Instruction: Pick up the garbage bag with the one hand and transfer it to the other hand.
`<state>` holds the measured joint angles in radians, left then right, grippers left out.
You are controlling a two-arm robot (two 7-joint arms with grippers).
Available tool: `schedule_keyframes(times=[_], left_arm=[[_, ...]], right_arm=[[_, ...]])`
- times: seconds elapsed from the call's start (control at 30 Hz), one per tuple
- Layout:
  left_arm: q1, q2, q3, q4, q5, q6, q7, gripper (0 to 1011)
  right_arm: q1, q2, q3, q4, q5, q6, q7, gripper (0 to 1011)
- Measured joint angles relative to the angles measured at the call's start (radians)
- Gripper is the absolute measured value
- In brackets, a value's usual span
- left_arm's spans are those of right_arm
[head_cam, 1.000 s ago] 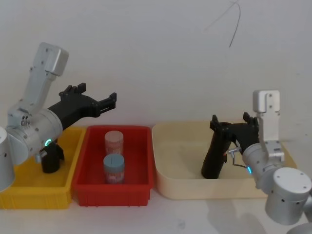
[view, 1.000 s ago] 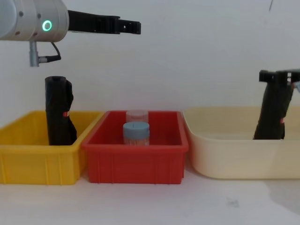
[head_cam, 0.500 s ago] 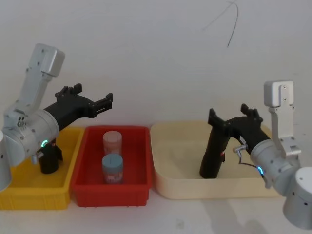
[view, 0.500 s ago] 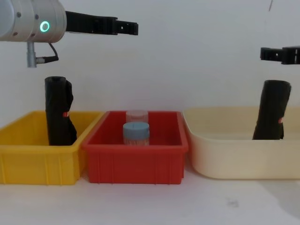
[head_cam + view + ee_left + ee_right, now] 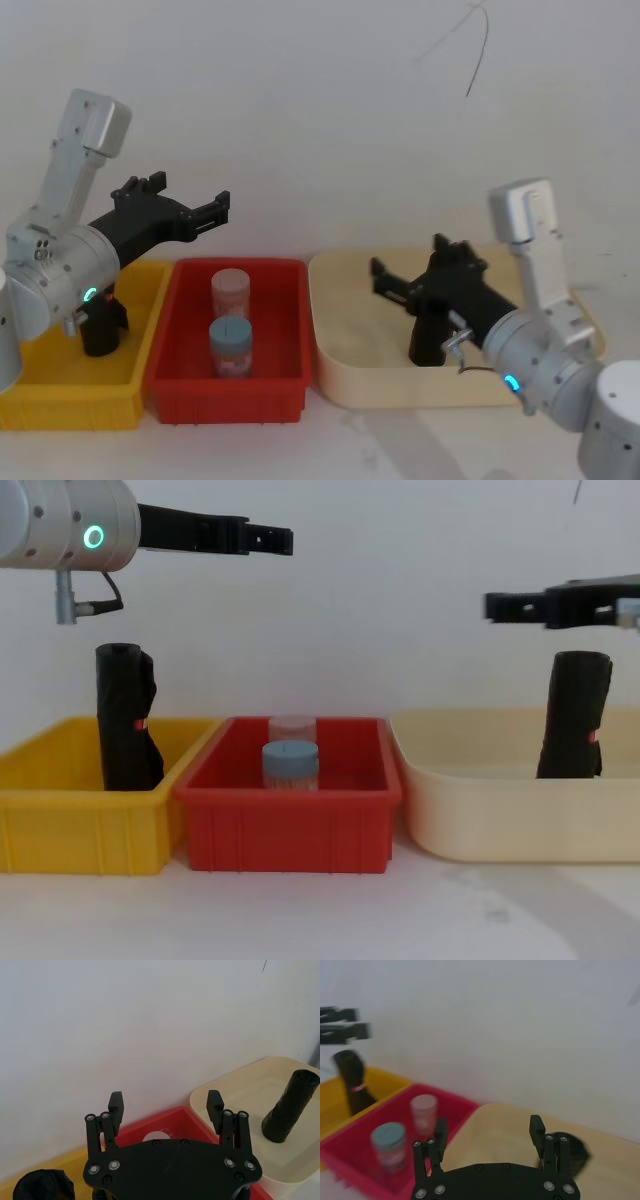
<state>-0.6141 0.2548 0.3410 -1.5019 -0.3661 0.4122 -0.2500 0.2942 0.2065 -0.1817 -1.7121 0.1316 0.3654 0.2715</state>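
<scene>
The garbage bag [image 5: 574,716], a straight black roll with a small red mark, stands leaning in the cream tub [image 5: 480,825]; it also appears as garbage bag [image 5: 289,1108] and garbage bag [image 5: 428,338], partly behind my right arm. The other hand, my right gripper [image 5: 497,606] [image 5: 408,260] [image 5: 488,1131], hovers open just above the bag and points toward the red bin, holding nothing. The one hand, my left gripper [image 5: 283,539] [image 5: 192,192] [image 5: 166,1105], is open and empty, high over the yellow and red bins.
A lumpier black roll [image 5: 126,718] stands in the yellow bin [image 5: 60,825]. The red bin [image 5: 290,830] in the middle holds a clear jar [image 5: 292,726] and a blue-lidded jar [image 5: 291,765]. A white wall rises close behind the bins.
My right gripper has come off the garbage bag's top, risen, and swung left above it. The bag stays standing in the cream tub. My left gripper barely moved.
</scene>
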Motion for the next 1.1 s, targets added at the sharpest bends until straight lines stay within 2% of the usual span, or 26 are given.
schedule_keyframes(times=[0.23, 0.5, 0.73, 1.1], left_arm=[[0.0, 0.0, 0.0, 0.0, 0.0, 0.0, 0.001, 1001], [0.0, 0.0, 0.0, 0.0, 0.0, 0.0, 0.001, 1001], [0.0, 0.0, 0.0, 0.0, 0.0, 0.0, 0.001, 1001], [0.0, 0.0, 0.0, 0.0, 0.0, 0.0, 0.0, 1001]], right_arm=[[0.003, 0.005, -0.078, -0.014, -0.02, 0.026, 0.032, 1001], [0.043, -0.026, -0.165, 0.023, -0.045, 0.064, 0.043, 1002], [0.074, -0.063, -0.199, 0.063, -0.052, 0.104, 0.036, 1001], [0.116, -0.122, -0.222, 0.128, -0.058, 0.175, 0.014, 1001]])
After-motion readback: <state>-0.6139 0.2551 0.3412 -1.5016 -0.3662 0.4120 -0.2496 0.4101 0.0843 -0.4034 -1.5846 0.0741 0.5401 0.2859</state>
